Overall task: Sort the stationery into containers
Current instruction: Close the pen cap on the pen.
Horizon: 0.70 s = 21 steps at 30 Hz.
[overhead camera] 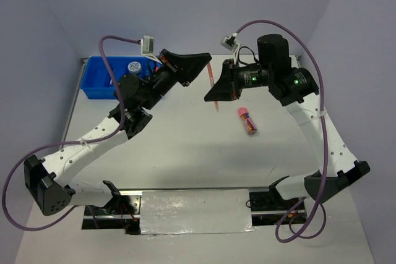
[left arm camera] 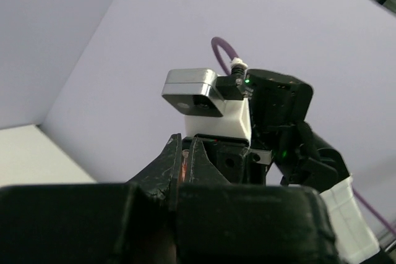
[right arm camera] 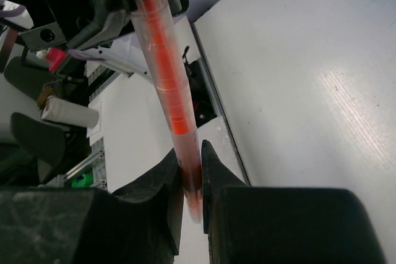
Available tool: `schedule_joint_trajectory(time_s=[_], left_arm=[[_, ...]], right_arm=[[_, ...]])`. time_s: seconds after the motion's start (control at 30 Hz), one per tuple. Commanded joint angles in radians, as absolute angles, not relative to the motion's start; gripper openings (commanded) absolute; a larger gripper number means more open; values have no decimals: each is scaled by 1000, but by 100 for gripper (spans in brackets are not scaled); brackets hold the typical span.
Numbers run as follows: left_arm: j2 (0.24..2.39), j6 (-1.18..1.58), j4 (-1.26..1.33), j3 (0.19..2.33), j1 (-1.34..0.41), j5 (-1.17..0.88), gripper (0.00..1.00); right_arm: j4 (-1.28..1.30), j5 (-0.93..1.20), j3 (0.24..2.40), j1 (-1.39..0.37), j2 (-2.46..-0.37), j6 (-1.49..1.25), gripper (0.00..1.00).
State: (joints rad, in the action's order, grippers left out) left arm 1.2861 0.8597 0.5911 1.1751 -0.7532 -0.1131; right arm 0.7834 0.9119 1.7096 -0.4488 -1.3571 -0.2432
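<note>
Judging from where things lie, you are partway through the sort. One blue-white disc (overhead camera: 133, 66) already sits in the blue tray (overhead camera: 97, 88) at the far left of the surface (overhead camera: 185, 146). Part of the tray is hidden behind the left arm (overhead camera: 93, 137), so you cannot tell what else it holds. The orange pen (right arm camera: 166, 85) hangs in the air between the two arms, in what looks like a handover. Your right jaws are clamped on one end and your left jaws are closed tight on the other, a sliver of orange showing between them. The pink-capped tube (overhead camera: 247, 120) lies untouched on the surface near the right arm (overhead camera: 322, 134). Pen and tube have yet to reach a compartment.
</note>
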Motion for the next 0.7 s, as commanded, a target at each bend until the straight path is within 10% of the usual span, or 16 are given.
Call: schedule_joint_trajectory(time_s=[0.0, 0.47, 0.67], left_arm=[[1367, 876, 196, 1039, -1001, -620, 0], [1391, 715, -118, 1221, -965, -500, 0], [1378, 709, -71, 1419, -884, -345, 39]], right_arm=[[287, 742, 1910, -365, -1396, -293, 0], [256, 758, 1680, -389, -1284, -290, 0], [252, 664, 1419, -498, -1146, -293, 0]])
